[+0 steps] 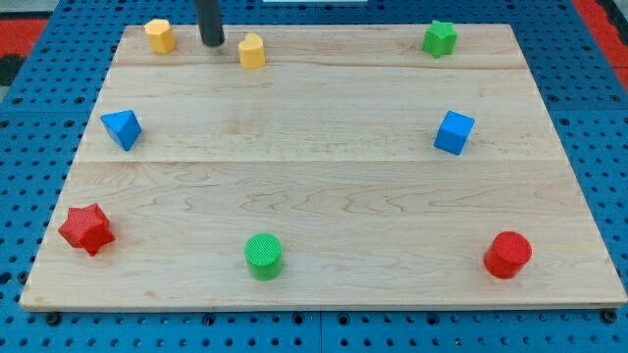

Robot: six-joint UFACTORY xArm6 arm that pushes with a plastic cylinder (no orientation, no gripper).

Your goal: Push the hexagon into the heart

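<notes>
A yellow hexagon (160, 35) sits near the board's top left corner. A yellow heart (252, 50) sits to its right along the view's top edge. My tip (212, 44) stands on the board between the two, closer to the heart, a small gap from each. The dark rod rises from it out of the view's top.
A wooden board (324, 196) also carries a green star (440, 38) at top right, a blue triangle (122, 128) at left, a blue cube (453, 132) at right, a red star (86, 228) at bottom left, a green cylinder (263, 256) at bottom middle and a red cylinder (507, 255) at bottom right.
</notes>
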